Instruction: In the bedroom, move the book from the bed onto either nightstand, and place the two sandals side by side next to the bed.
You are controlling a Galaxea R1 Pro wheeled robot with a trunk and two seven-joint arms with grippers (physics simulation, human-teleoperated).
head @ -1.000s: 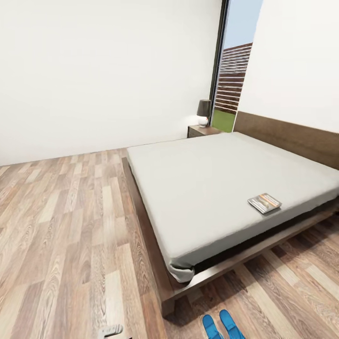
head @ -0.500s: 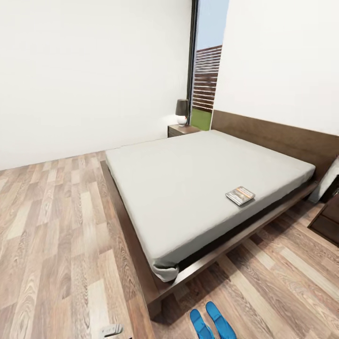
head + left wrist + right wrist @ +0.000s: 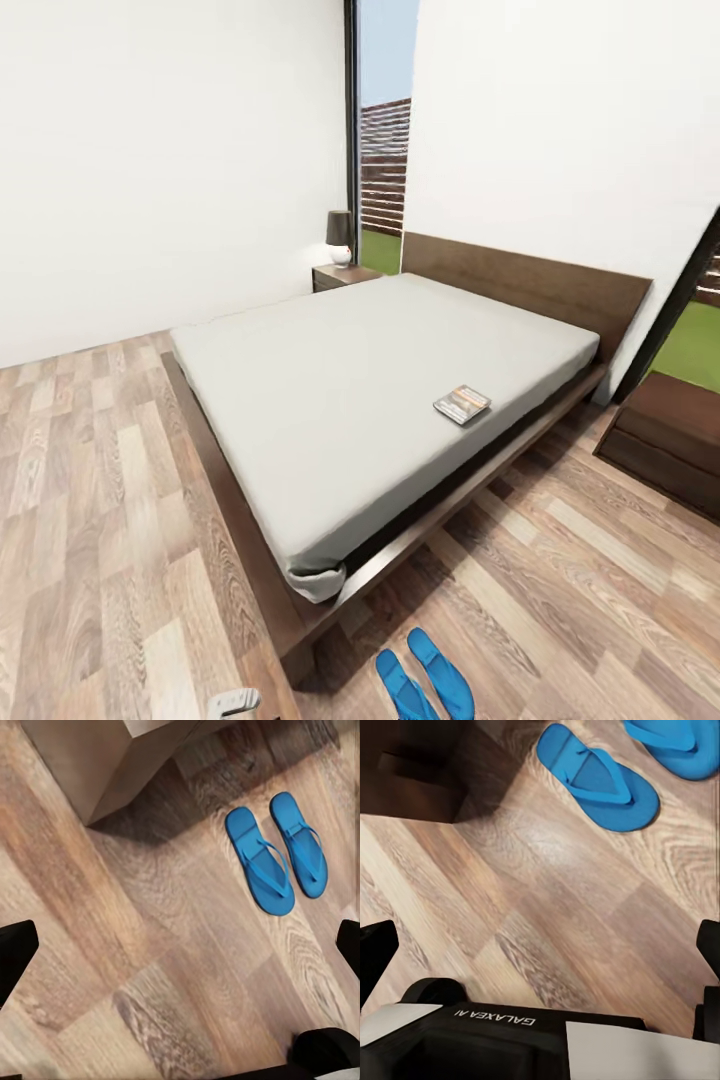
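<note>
The book [image 3: 462, 404] lies flat on the bed [image 3: 330, 400], near its right edge. Both blue sandals [image 3: 405, 688] [image 3: 440, 672] rest side by side on the floor just off the bed's near corner. One nightstand [image 3: 343, 275] stands at the far side of the headboard, another nightstand [image 3: 668, 437] at the right. In the left wrist view the left gripper [image 3: 180, 952] is open over bare planks, with the sandals [image 3: 259, 860] [image 3: 300, 844] ahead of it. The right gripper [image 3: 540, 952] is open too, above the floor and close to the sandals [image 3: 596, 776] [image 3: 675, 742].
A dark lamp [image 3: 340, 235] stands on the far nightstand beside a tall window [image 3: 378, 170]. Plank floor [image 3: 90, 520] spreads wide to the left of the bed. The bed frame's corner [image 3: 112, 757] juts out close to the sandals.
The head camera has swung to the right, so the bed, book and sandals sit further left in the picture. The right-hand nightstand has come further into view.
</note>
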